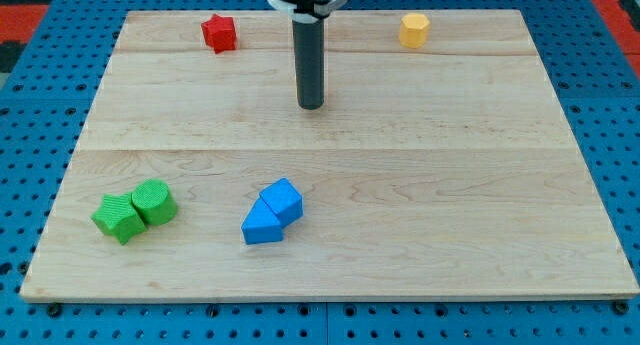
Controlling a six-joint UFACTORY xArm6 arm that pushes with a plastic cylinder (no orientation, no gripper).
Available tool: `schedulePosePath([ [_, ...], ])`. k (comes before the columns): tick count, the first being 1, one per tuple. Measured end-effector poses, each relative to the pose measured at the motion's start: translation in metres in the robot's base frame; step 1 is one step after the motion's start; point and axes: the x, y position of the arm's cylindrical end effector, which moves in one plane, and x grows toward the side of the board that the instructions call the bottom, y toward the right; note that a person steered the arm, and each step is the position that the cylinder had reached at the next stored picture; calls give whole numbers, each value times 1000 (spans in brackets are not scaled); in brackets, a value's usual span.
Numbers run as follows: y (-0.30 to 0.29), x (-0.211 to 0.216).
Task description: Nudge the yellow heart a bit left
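A yellow block, one of two yellow ones, sits near the board's top edge, right of centre; its shape looks hexagonal more than heart-like. My tip rests on the board in the upper middle, well to the left of and below that yellow block, not touching it. A red star-like block lies near the top edge, left of my rod.
Two green blocks touch each other at the lower left. Two blue blocks touch each other at the lower middle. The wooden board lies on a blue perforated table.
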Motion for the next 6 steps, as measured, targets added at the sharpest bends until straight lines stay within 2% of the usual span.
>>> schedulePosePath([
  [1,1,-1],
  [2,44,5],
  [3,71,-23],
  [6,-6,-23],
])
